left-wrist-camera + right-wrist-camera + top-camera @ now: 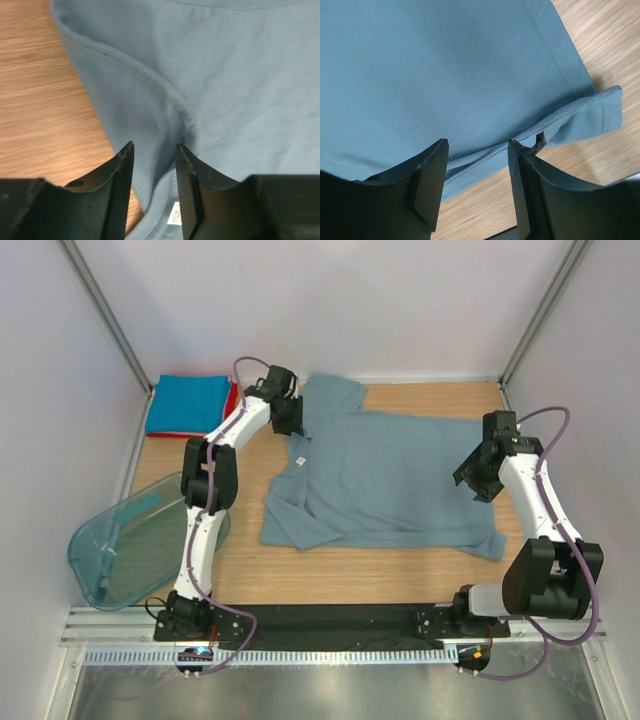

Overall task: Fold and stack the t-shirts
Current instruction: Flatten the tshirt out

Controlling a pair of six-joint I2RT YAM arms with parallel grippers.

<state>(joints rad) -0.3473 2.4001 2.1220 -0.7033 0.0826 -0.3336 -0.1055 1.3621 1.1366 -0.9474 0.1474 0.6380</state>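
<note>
A dusty grey-blue t-shirt (390,475) lies spread flat on the wooden table, its neck to the left with a small white label (174,212). My left gripper (291,426) hovers over the collar and shoulder seam. In the left wrist view its jaws (155,145) stand open, with cloth below the gap and nothing pinched. My right gripper (472,478) is over the shirt's right edge. In the right wrist view it (478,142) is open above the hem (555,125). A bright blue t-shirt (188,403), folded square, rests on a red one (233,397) at the back left.
A translucent teal plastic tub (130,548) lies tilted at the front left beside the left arm. White walls with metal posts close in the table on three sides. A black strip and a metal rail run along the near edge.
</note>
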